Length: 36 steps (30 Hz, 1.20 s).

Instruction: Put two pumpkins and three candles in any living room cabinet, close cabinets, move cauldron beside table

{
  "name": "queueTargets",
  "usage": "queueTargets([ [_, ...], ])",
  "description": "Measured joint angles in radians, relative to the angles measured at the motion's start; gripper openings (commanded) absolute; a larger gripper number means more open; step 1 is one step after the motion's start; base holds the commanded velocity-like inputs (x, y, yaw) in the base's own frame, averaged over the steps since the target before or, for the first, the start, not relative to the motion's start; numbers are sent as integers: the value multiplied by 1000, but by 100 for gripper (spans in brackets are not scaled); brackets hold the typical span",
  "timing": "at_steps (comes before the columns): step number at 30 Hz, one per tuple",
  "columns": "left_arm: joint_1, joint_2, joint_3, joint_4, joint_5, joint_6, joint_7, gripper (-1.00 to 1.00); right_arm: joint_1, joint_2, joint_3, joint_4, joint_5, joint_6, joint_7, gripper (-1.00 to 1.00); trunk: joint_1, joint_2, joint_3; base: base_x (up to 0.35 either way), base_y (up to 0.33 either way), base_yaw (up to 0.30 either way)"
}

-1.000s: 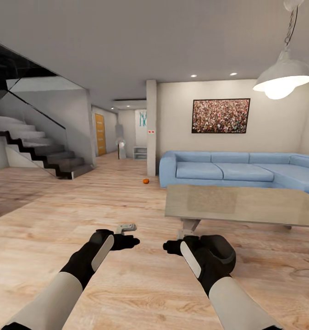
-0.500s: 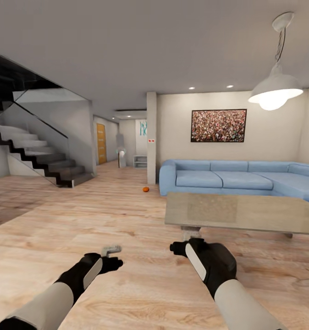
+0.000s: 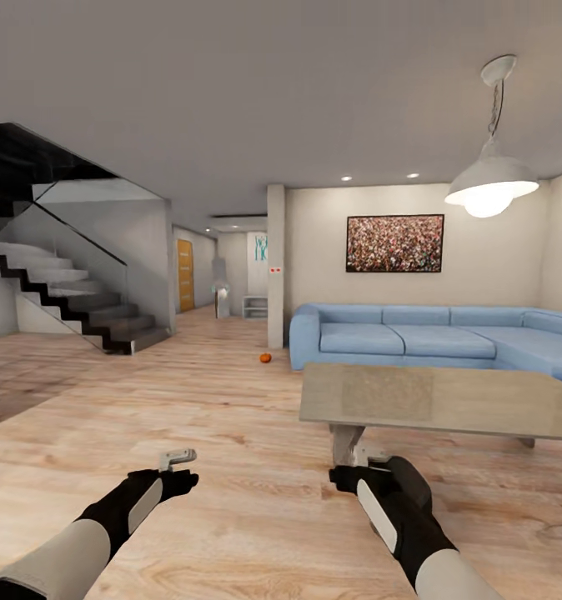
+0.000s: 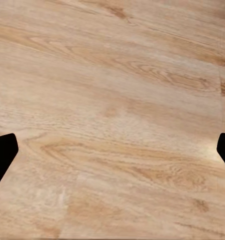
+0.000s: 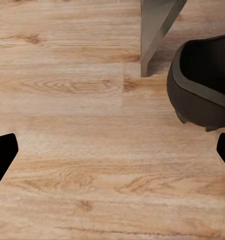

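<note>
- My left gripper (image 3: 179,457) hangs over bare wooden floor (image 4: 112,100), fingers wide apart, holding nothing.
- A pumpkin (image 3: 265,358) lies far ahead on the floor by the blue sofa (image 3: 398,333).
- My right gripper (image 3: 369,457), spread wide and empty, is at the coffee table (image 3: 431,400) leg; the black cauldron (image 5: 205,85) sits just beside it, partly cut off.
- No writing is readable anywhere.
</note>
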Motion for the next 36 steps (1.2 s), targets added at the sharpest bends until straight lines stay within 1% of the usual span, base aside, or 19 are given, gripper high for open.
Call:
queueTargets([
  [2, 1, 1, 1, 7, 1, -5, 0, 100, 3, -7, 1, 2, 0, -17, 0, 100, -8, 14, 6, 0, 0, 0],
  [4, 2, 2, 1, 13, 3, -18, 0, 100, 12, -13, 1, 5, 0, -55, 1, 100, -15, 28, 13, 0, 0, 0],
  [5, 2, 2, 2, 16, 2, -36, 1, 100, 20, -16, 1, 5, 0, -83, 2, 100, -19, 35, 16, 0, 0, 0],
  [10, 3, 3, 2, 22, 1, -71, 4, 100, 38, -20, 3, 7, -1, -135, 4, 100, -38, 70, 31, 0, 0, 0],
  [13, 3, 2, 3, 30, 2, -86, 4, 100, 43, -21, 3, 10, -3, -150, 7, 100, -50, 91, 41, 0, 0, 0],
  [18, 3, 2, 2, 32, 1, -90, 1, 100, 44, -21, 3, 21, -3, -162, 9, 100, -69, 126, 56, 0, 0, 0],
  [23, 3, 1, 2, 33, -2, -94, 2, 100, 44, -21, 5, 71, -3, -197, 10, 100, -88, 161, 72, 0, 0, 0],
  [26, 3, 0, 0, 38, -5, -117, 2, 100, 44, -20, 5, 107, -3, -211, 11, 100, -100, 182, 81, 0, 0, 0],
  [27, 3, 0, 0, 45, -6, -124, 2, 100, 44, -20, 5, 112, -3, -212, 11, 100, -104, 189, 85, 0, 0, 0],
  [30, 3, -1, -1, 102, -6, -155, 2, 100, 44, -20, 5, 130, -3, -216, 11, 100, -115, 210, 94, 0, 0, 0],
  [36, 3, -5, 0, 142, -6, -173, 2, 100, 43, -22, 1, 179, -4, -220, 10, 100, -138, 252, 113, 0, 0, 0],
])
